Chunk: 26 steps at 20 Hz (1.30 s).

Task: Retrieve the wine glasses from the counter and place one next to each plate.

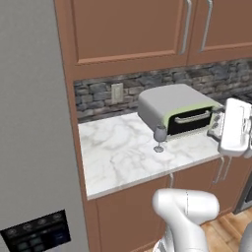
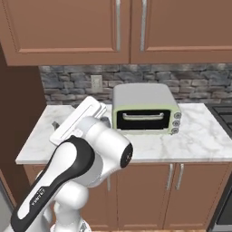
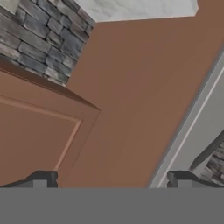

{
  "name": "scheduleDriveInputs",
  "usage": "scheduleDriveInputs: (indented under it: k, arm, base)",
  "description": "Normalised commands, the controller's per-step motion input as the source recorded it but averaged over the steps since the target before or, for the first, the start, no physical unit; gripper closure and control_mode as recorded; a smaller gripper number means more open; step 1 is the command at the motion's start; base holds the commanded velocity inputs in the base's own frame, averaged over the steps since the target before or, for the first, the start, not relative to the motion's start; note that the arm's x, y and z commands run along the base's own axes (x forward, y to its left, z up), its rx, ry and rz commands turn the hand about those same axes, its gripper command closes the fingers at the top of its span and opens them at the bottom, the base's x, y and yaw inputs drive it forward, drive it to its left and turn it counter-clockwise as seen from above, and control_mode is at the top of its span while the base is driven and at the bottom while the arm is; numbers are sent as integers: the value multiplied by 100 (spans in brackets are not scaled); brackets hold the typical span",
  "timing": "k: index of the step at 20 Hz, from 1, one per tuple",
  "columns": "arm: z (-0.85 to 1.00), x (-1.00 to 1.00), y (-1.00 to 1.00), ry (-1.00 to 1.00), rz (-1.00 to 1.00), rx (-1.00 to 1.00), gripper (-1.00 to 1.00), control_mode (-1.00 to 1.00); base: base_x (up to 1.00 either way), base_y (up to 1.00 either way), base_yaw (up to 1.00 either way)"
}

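On the counter at mid-frame we see one wine glass standing upright, just in front of the toaster oven (near its lower left corner). The backsplash runs behind both, wall cabinets sit above, and the fridge stands along the left edge.

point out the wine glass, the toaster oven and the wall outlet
wine glass point(image 1: 160, 133), left base view, on its bowl
toaster oven point(image 2: 145, 118), right base view, on its dark glass door
wall outlet point(image 1: 117, 93), left base view, on the middle of its plate
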Motion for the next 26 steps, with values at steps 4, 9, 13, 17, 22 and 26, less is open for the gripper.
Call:
scheduleDriveInputs:
  k: [4,9,13,17,22,26]
  arm:
    - [0,0,0,0,0,0,-100,100]
    - [0,0,0,0,0,0,-100,100]
    - [0,0,0,0,0,0,-100,100]
    - [0,0,0,0,0,0,-100,100]
    - [0,0,0,0,1,0,-100,-100]
    - [-2,3,-4,2,1,0,-100,-100]
  base:
    - [12,-1,9]
    - [6,3,0]
    - [0,13,1]
    - [0,1,15]
    - [0,0,10]
    - [0,0,0]
